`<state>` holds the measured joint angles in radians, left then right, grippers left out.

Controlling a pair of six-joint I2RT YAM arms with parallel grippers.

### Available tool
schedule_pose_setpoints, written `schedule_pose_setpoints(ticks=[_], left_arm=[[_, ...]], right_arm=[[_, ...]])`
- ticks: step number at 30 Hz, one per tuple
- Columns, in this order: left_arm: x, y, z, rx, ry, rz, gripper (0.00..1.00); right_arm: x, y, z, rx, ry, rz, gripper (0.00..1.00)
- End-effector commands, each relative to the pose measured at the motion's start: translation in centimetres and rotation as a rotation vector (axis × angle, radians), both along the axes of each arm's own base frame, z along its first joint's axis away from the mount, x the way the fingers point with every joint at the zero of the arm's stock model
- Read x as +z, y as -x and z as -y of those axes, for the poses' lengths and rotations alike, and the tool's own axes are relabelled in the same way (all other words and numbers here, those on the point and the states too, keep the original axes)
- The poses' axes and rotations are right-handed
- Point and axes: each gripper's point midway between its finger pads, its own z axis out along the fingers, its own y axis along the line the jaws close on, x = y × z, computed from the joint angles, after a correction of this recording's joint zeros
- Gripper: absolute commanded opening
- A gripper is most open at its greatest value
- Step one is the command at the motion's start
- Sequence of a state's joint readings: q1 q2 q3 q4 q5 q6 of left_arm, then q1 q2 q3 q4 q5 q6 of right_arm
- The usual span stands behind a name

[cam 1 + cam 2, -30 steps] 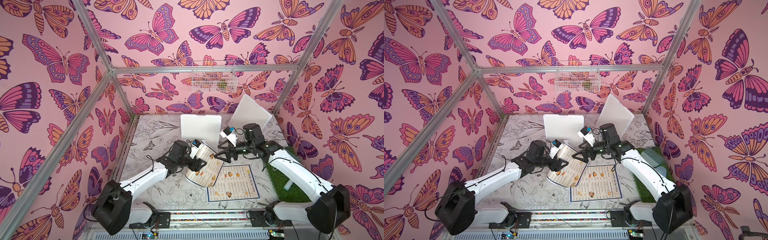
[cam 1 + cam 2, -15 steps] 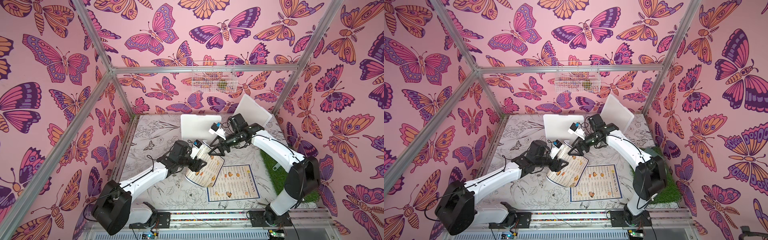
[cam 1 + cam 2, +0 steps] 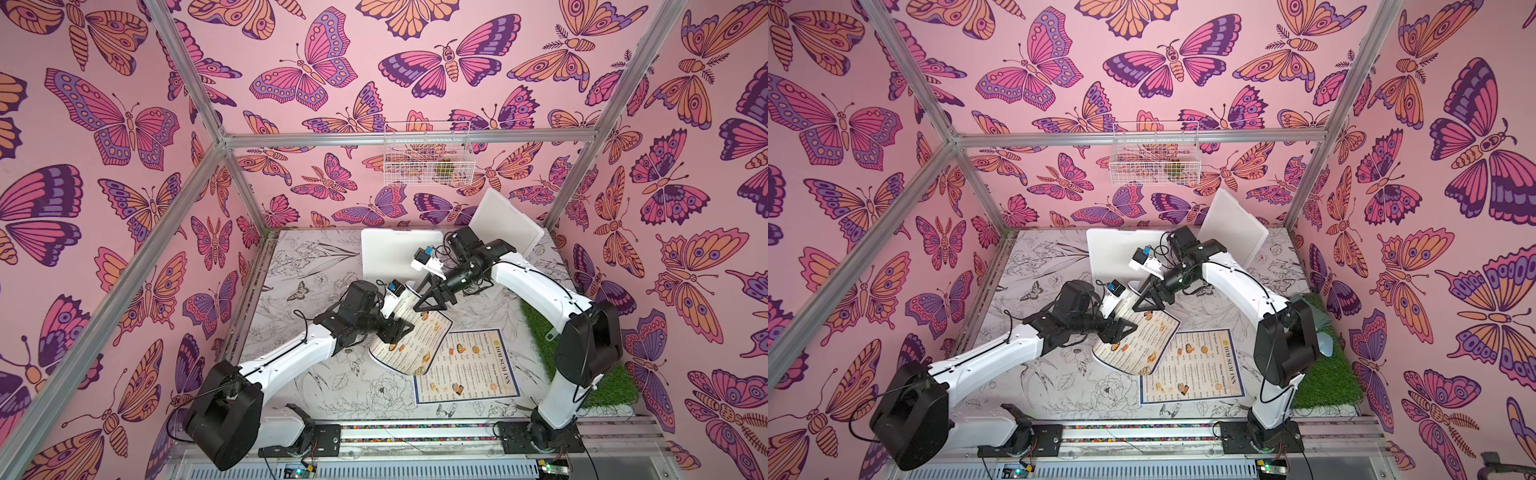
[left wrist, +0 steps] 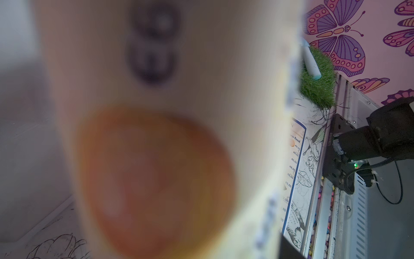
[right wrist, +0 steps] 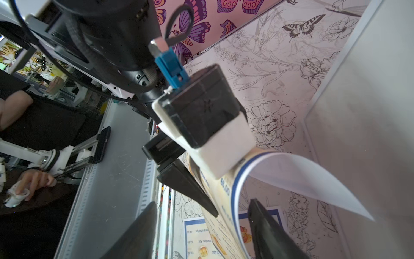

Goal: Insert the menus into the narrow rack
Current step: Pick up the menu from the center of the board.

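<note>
Curled menu (image 3: 422, 345) mid-frame, 2nd menu (image 3: 473, 374) laid flat lower right.
It is between L gripper's part-open jaws; R gripper (image 3: 430, 301) jaws are spread astride its upper edge.

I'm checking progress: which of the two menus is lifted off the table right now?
The curled menu, propped between the left gripper's part-open jaws, with its top edge bowing over. The flat menu lies face-up on the table, ungripped.

Top views: high, facing down, share whole scene. Left wrist: almost against curled menu (image 4: 156, 139). Right wrist: close behind right gripper (image 5: 202, 208), same menu.
</note>
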<state>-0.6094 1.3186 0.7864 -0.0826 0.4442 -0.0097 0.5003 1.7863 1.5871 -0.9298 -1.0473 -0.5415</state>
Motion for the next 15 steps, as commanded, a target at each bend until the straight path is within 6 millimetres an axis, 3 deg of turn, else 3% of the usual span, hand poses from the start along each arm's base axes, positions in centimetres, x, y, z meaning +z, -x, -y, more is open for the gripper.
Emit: schedule_pose_setpoints(ticks=[1,15], left_arm=[[0.7,0.0,0.2,-0.014,0.001,0.025,0.66],[0.8,0.1,0.3,-0.022,0.004,0.027,0.66]], right_arm=[[0.8,1.0,-0.2,0.051,-0.030,-0.035,0.61],[-0.3,0.4,-0.6,0.060,-0.013,-0.070,0.29]])
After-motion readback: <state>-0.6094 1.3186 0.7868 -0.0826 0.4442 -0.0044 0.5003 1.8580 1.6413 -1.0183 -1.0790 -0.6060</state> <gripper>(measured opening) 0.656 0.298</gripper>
